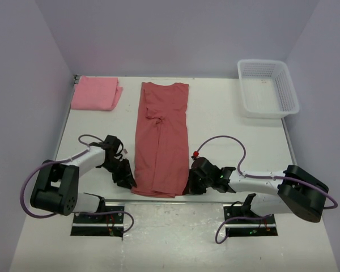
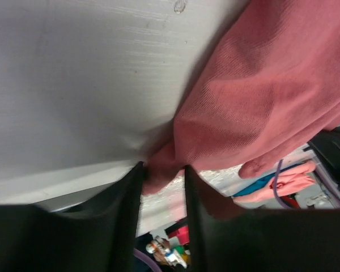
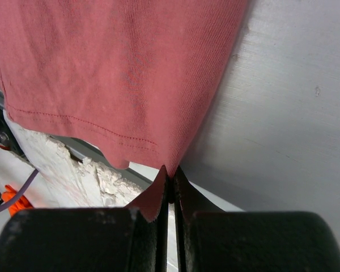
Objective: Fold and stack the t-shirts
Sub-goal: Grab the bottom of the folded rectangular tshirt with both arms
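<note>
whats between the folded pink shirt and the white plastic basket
In the top view, the far end of the long brick-red cotton t-shirt lies there, with bare white table on both sides.

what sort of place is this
Probably a robotics lab test cell: a white table boxed in by plain panels, the right gripper pinching the brick-red t-shirt and the left gripper still closing on it, and exposed purple cables.
</note>
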Controlling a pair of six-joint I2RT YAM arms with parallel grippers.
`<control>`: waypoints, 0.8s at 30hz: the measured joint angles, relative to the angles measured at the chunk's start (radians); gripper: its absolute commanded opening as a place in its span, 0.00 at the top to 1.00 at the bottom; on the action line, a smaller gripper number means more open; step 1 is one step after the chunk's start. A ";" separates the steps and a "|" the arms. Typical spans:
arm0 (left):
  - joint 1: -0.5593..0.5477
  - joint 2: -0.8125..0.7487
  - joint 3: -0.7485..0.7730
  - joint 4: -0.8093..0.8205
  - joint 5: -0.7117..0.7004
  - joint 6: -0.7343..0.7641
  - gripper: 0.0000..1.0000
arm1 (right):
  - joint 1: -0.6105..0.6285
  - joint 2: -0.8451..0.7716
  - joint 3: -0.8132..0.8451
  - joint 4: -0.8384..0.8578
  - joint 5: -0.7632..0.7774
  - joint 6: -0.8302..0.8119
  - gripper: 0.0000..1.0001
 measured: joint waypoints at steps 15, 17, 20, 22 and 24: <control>0.000 -0.042 -0.045 0.053 0.131 0.003 1.00 | 0.000 0.000 0.012 -0.031 0.004 -0.003 1.00; 0.000 -0.079 -0.044 0.044 0.138 0.003 1.00 | 0.002 -0.004 0.026 -0.065 0.018 -0.011 1.00; 0.000 -0.131 -0.040 0.018 0.144 0.000 1.00 | 0.007 -0.027 0.059 -0.154 0.059 -0.029 1.00; 0.000 -0.157 -0.023 -0.004 0.145 -0.002 1.00 | 0.008 -0.036 0.101 -0.220 0.090 -0.048 1.00; 0.000 -0.172 0.010 -0.023 0.144 -0.004 1.00 | 0.007 -0.038 0.154 -0.275 0.119 -0.070 1.00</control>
